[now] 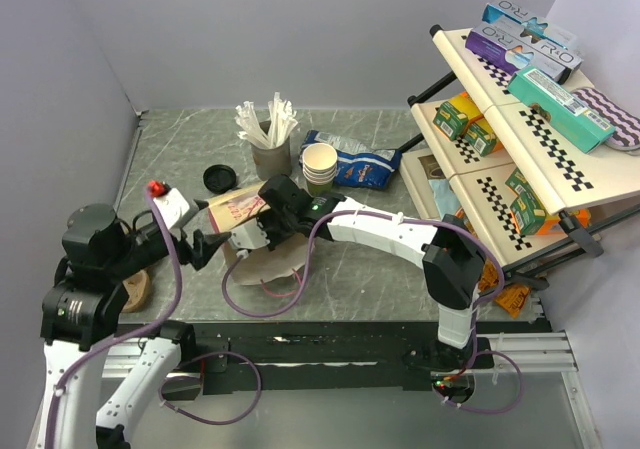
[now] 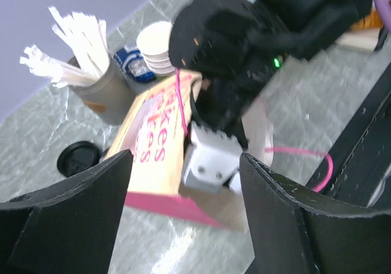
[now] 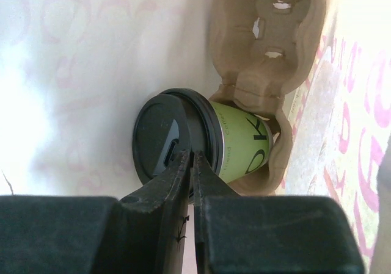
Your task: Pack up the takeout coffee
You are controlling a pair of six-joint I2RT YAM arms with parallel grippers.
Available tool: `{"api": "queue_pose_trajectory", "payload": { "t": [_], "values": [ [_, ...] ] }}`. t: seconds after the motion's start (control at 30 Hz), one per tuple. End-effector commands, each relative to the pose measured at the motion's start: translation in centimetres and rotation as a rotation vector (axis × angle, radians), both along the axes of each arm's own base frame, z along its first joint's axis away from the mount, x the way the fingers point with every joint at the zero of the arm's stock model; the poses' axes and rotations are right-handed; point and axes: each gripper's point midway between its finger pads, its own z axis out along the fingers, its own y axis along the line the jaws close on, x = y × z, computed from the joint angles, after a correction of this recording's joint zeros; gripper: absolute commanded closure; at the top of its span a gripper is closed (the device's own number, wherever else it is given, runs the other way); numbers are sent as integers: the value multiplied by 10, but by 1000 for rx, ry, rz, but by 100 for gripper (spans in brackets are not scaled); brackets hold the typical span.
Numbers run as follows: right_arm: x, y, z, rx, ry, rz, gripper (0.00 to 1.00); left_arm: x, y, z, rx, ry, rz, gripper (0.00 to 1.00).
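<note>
The takeout coffee (image 3: 241, 143), green-sided with a black lid (image 3: 156, 133), lies sideways in a brown cardboard carrier (image 3: 269, 36) inside the paper bag (image 1: 238, 209). My right gripper (image 3: 193, 155) reaches into that bag and is shut, its tips just in front of the lid's rim with nothing seen between them. From above, the right gripper (image 1: 250, 233) disappears into the bag's mouth, so the cup is hidden there. My left gripper (image 2: 184, 158) stands open at the bag's (image 2: 149, 146) near end, one finger on each side of it; in the top view the left gripper (image 1: 205, 245) is just left of the bag.
Behind the bag stand a holder of white stirrers (image 1: 270, 139), a stack of cream cups (image 1: 320, 167), a loose black lid (image 1: 219, 177) and a blue snack packet (image 1: 355, 159). A checkered shelf rack (image 1: 530, 129) with boxes fills the right side.
</note>
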Motion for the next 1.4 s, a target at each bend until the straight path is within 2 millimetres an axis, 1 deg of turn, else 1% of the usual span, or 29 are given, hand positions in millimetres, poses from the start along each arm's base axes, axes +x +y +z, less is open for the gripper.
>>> {"api": "queue_pose_trajectory", "payload": {
  "t": [0.0, 0.17, 0.27, 0.37, 0.4, 0.47, 0.5, 0.53, 0.57, 0.6, 0.63, 0.67, 0.7, 0.73, 0.77, 0.8, 0.83, 0.87, 0.93, 1.03, 1.07, 1.13, 1.17, 1.2, 1.23, 1.27, 1.3, 1.33, 1.37],
  "values": [
    [3, -1, -5, 5, 14, -18, 88, -12, 11, -23, 124, 39, -3, 23],
    [3, 1, 3, 21, 22, -28, 89, 6, 19, -17, 139, 40, 68, 23],
    [5, 0, 7, 24, 20, -29, 89, 0, 22, -11, 182, 0, 48, 23],
    [3, 1, 10, 21, 35, -32, 90, -12, 27, -1, 226, -43, 39, 25],
    [4, 3, 14, 30, 42, -41, 90, -26, 25, 0, 236, -26, 4, 27],
    [3, 3, 12, 28, 79, -63, 90, -40, 24, 1, 262, -33, -39, 30],
    [6, 5, 20, 43, 81, -71, 90, -49, 24, -7, 269, 10, -60, 34],
    [7, 7, 18, 43, 95, -78, 90, -56, 21, -10, 270, 22, -92, 36],
    [9, 7, 21, 50, 105, -88, 90, -60, 20, -12, 270, 25, -107, 38],
    [10, 10, 28, 69, 124, -110, 91, -63, 19, -18, 272, 36, -126, 42],
    [10, 11, 27, 71, 151, -117, 91, -73, 14, -22, 282, 13, -185, 43],
    [12, 12, 30, 84, 175, -139, 91, -77, 12, -28, 289, 10, -218, 45],
    [13, 14, 39, 92, 184, -146, 91, -82, 10, -32, 290, 0, -249, 45],
    [14, 15, 38, 89, 194, -154, 91, -88, 5, -32, 283, -42, -294, 44],
    [13, 17, 40, 97, 206, -158, 91, -89, 1, -40, 275, -36, -325, 42],
    [14, 19, 43, 106, 208, -161, 91, -90, -2, -42, 269, -50, -347, 38],
    [14, 20, 42, 106, 213, -165, 91, -89, -9, -38, 247, -94, -384, 37],
    [14, 20, 43, 109, 217, -171, 91, -85, -12, -47, 231, -69, -400, 34],
    [14, 21, 41, 106, 223, -176, 91, -81, -18, -51, 209, -64, -431, 33],
    [16, 20, 40, 105, 228, -203, 91, -71, -25, -66, 183, -48, -478, 31],
    [17, 20, 38, 104, 230, -210, 91, -63, -27, -73, 184, -52, -478, 30],
    [20, 19, 38, 107, 223, -228, 91, -56, -26, -79, 192, -79, -462, 30],
    [20, 19, 36, 105, 230, -236, 92, -50, -26, -88, 193, -72, -447, 30],
    [21, 19, 38, 107, 227, -243, 92, -38, -25, -84, 203, -122, -416, 30],
    [22, 19, 35, 103, 234, -252, 92, -35, -24, -84, 205, -141, -400, 29],
    [23, 21, 39, 113, 239, -262, 92, -32, -24, -90, 212, -142, -400, 30],
    [23, 22, 37, 110, 246, -268, 92, -26, -23, -90, 225, -163, -391, 30],
    [24, 22, 38, 113, 253, -280, 93, -21, -22, -95, 235, -158, -383, 30],
    [24, 24, 41, 119, 256, -281, 93, -17, -21, -97, 244, -155, -372, 30]
  ]
}}
